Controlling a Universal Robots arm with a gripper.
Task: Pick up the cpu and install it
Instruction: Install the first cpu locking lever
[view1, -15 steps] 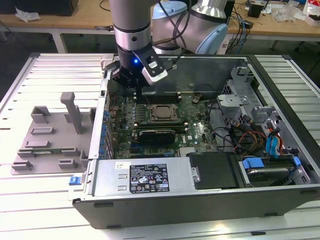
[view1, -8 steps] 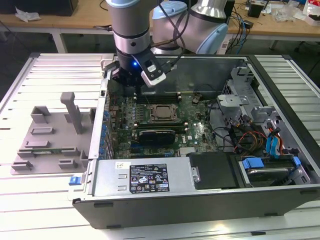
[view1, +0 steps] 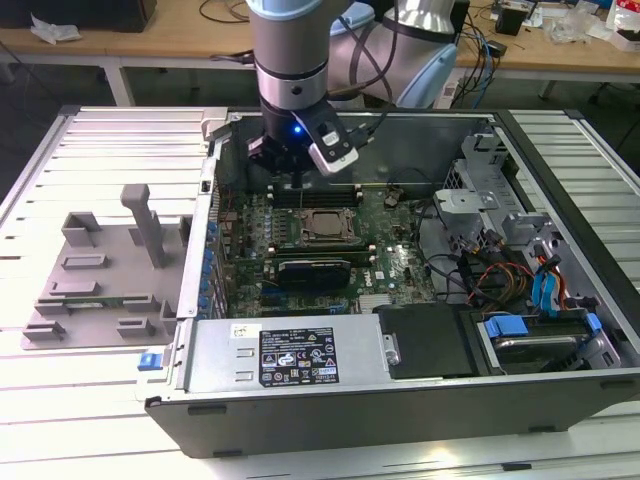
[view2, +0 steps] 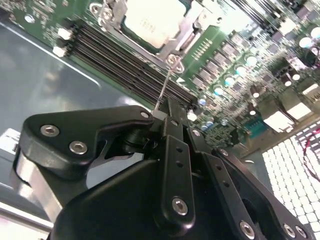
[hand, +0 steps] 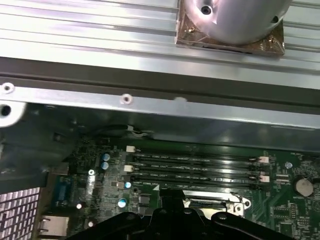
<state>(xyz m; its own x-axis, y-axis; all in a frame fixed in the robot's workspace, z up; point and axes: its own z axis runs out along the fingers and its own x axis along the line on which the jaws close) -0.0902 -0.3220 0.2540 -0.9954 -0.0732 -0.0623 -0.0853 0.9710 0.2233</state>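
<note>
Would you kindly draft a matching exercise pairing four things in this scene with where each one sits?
Things:
1. cpu
2. gripper
3. grey slotted tray
4. blue cables

Places:
A. outside the case, at the exterior view's left
B. in the motherboard socket
C. inside the case, at the exterior view's right
D. above the memory slots, just behind the socket

Pairs: 1-B, 2-D, 3-A, 4-C

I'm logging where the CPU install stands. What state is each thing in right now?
cpu: seated in its socket, metal frame around it.
gripper: fingers together, tips at a thin wire lever beside the socket; holds no chip.
computer case: on its side, side panel off.
memory slots: unfilled.
grey tray: holding a green memory stick, beside the case.
</note>
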